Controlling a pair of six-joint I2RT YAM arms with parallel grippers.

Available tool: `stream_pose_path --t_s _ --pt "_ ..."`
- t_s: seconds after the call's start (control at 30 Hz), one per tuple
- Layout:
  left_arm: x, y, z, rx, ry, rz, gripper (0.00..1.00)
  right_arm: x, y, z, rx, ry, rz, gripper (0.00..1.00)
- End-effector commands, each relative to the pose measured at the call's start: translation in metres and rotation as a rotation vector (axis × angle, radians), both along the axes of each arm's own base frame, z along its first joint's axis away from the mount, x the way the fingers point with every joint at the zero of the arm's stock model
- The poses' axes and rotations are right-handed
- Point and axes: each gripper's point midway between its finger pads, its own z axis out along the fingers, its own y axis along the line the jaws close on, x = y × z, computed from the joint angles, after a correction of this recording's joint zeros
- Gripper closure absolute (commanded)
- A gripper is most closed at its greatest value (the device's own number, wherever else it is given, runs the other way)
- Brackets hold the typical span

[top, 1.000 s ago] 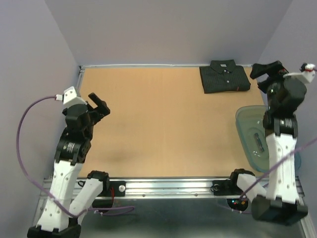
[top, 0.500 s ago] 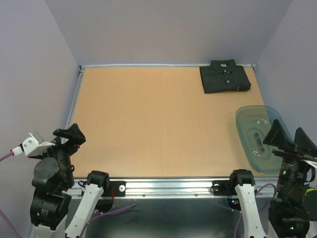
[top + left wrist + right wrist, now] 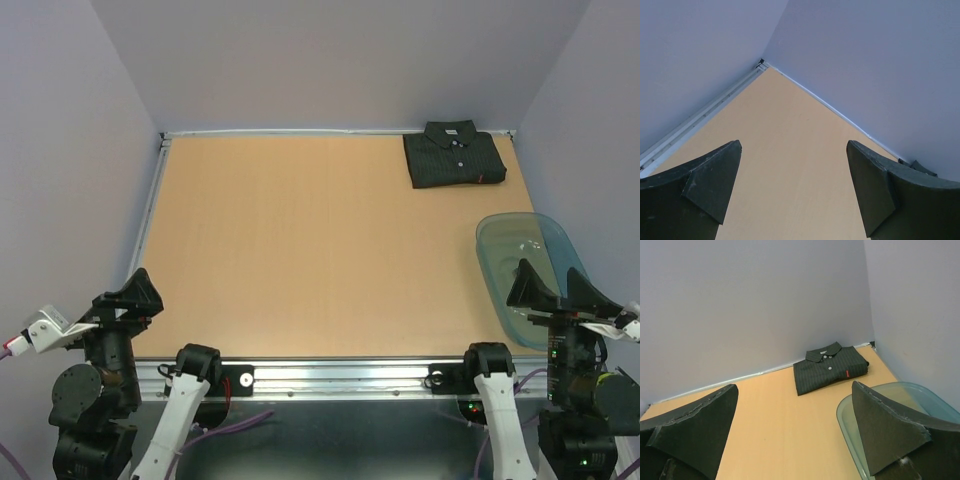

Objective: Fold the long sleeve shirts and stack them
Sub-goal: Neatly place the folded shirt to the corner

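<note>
Long sleeve shirt (image 3: 455, 158) is lying folded in the far right corner of the counter (image 3: 300, 250), well apart from both arms. Left end effector (image 3: 792, 150) and right end effector (image 3: 795, 390) are hanging released, gripping nothing, at the near edge. Folding is looking finished; next move is needing another shirt, none showing

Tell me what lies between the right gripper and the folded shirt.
Top view: a clear plastic tub just ahead of the right gripper, then bare tabletop up to the shirt.
</note>
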Motion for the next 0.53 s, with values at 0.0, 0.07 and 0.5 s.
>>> stream_pose_path --t_s 0.0,0.07,0.5 --pt "-0.001 0.003 0.001 0.005 -0.007 0.016 0.01 -0.002 0.003 -0.003 -0.035 0.016 0.026 0.0" --pt "0.001 0.003 0.0 0.007 -0.002 0.015 0.01 -0.004 0.007 -0.002 -0.057 0.016 0.048 0.0" --pt "0.006 0.001 0.0 0.012 0.016 0.012 0.01 0.002 0.003 -0.016 -0.051 0.066 0.025 0.0"
